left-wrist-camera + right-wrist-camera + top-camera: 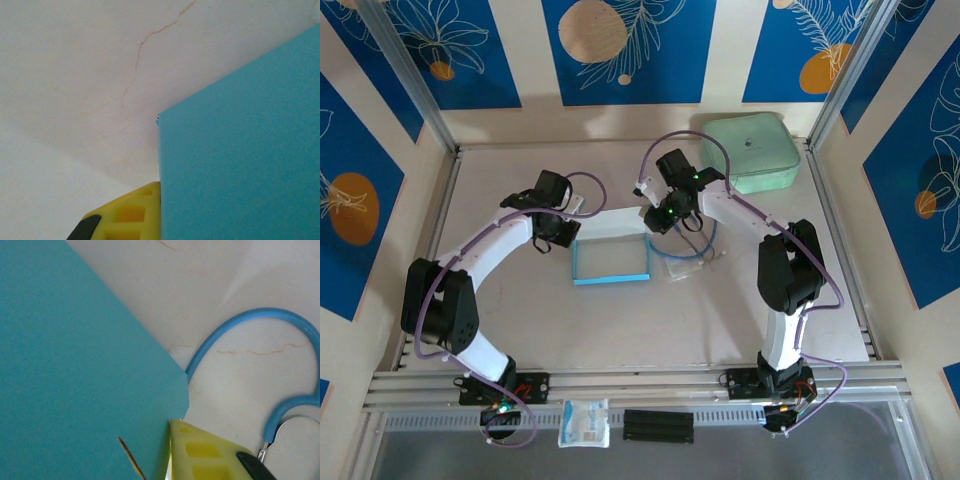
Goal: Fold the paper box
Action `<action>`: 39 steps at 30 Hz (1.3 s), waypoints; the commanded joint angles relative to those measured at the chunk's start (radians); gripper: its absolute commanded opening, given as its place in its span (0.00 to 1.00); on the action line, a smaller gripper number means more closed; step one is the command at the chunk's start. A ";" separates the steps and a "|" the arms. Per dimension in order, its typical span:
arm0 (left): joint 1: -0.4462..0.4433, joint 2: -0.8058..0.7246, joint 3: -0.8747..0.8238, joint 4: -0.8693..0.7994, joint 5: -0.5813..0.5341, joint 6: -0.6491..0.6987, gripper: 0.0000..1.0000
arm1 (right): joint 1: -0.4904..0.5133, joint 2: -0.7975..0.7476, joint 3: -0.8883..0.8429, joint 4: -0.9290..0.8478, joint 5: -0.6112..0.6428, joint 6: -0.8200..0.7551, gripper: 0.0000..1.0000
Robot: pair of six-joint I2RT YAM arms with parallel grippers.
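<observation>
The paper box (610, 258) lies near the middle of the counter (520, 330), a shallow open tray with a grey-white floor and light blue walls. The left pincer (565, 236) sits at its far left corner, closed narrow on the card. In the left wrist view the blue wall (240, 150) stands right against the inner face of a yellow finger (130, 217).

The right pincer (665, 222) is at the far right corner. One yellow finger (200, 450) touches the blue wall (75, 365) and the other is hidden behind it, so I cannot tell whether it grips. A blue looped cord (240, 320) lies just right of the box. A mint-green case (752, 152) sits at the far right.
</observation>
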 commanded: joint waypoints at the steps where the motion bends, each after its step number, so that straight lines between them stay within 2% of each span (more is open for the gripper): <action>1: -0.012 0.003 0.040 -0.008 -0.009 -0.089 0.00 | 0.022 0.019 0.031 -0.021 0.026 0.128 0.09; 5: -0.013 -0.001 0.041 0.033 -0.022 -0.212 0.00 | 0.033 0.045 0.114 -0.054 0.101 0.348 0.08; 8: -0.016 -0.002 0.034 0.058 -0.037 -0.263 0.00 | 0.030 0.074 0.146 -0.062 0.072 0.472 0.04; 10: -0.018 -0.002 0.024 0.075 -0.046 -0.297 0.00 | 0.033 0.087 0.142 -0.045 0.046 0.524 0.02; 14: -0.020 -0.006 -0.008 0.106 -0.063 -0.367 0.00 | 0.041 0.088 0.109 0.002 0.082 0.624 0.00; 21: -0.019 -0.038 -0.057 0.156 -0.067 -0.473 0.00 | 0.064 0.051 0.021 0.077 0.157 0.708 0.00; 26: -0.019 -0.105 -0.143 0.212 -0.068 -0.554 0.00 | 0.118 -0.014 -0.096 0.184 0.253 0.732 0.00; 33: -0.025 -0.183 -0.228 0.249 -0.068 -0.601 0.00 | 0.178 -0.092 -0.244 0.297 0.353 0.764 0.00; 36: -0.029 -0.195 -0.256 0.282 -0.044 -0.620 0.00 | 0.186 -0.096 -0.260 0.301 0.368 0.783 0.00; 39: -0.036 -0.204 -0.265 0.286 -0.027 -0.646 0.00 | 0.208 -0.105 -0.275 0.286 0.438 0.861 0.00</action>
